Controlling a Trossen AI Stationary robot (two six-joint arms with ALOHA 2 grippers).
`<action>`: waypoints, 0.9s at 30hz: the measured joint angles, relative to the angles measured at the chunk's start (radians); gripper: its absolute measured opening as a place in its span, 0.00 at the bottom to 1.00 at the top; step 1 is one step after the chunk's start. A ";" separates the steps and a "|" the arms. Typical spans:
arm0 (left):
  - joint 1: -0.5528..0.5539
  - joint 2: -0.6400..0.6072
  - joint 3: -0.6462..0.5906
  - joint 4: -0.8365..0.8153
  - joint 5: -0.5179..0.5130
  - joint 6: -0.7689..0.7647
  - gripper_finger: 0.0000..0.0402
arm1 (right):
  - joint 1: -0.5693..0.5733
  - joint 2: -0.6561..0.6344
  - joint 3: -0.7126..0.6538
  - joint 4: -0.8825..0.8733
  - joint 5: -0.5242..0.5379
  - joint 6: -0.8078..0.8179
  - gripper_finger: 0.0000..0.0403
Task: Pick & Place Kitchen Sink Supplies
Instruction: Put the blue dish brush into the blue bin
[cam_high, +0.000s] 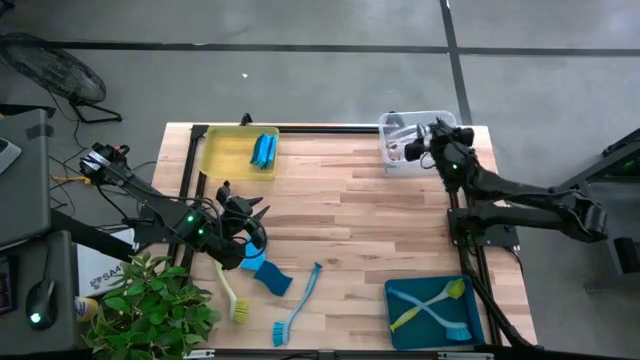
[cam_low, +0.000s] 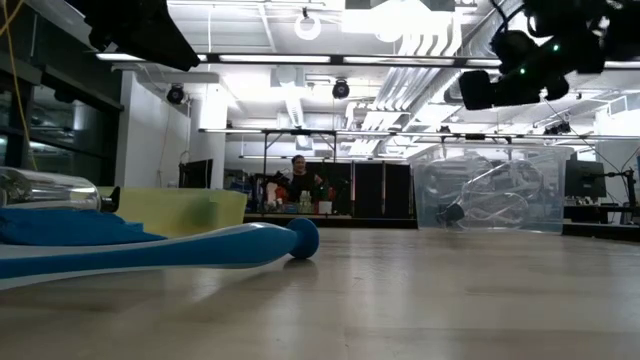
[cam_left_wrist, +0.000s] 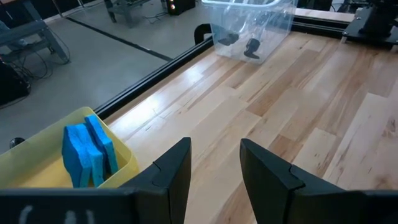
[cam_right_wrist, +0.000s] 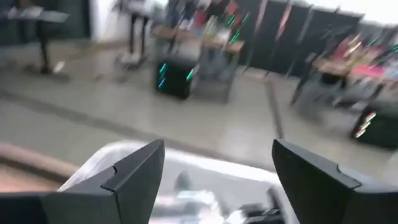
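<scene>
Above the clear plastic bin (cam_high: 415, 140), the right end effector (cam_high: 428, 135) stood wide and empty, so lowering carelessly might strike its rim.

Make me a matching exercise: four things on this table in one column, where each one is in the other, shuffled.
Things:
1. blue sponges
2. clear bottles
3. crossed dish brushes
4. right gripper

Places:
A. in the teal bin
B. in the yellow bin
C. above the clear bin, open and empty
D. in the clear bin

Pairs: 1-B, 2-D, 3-A, 4-C
</scene>
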 joint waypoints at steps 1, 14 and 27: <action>0.000 0.000 0.000 0.000 0.001 0.000 0.33 | 0.000 -0.003 0.032 -0.099 -0.025 0.053 0.72; 0.000 0.000 0.000 0.002 0.001 -0.007 0.33 | -0.043 0.011 0.330 -0.761 -0.439 0.271 0.68; 0.000 0.002 0.000 0.029 0.064 -0.004 0.33 | 0.070 -0.001 0.333 -0.822 -0.720 0.269 0.68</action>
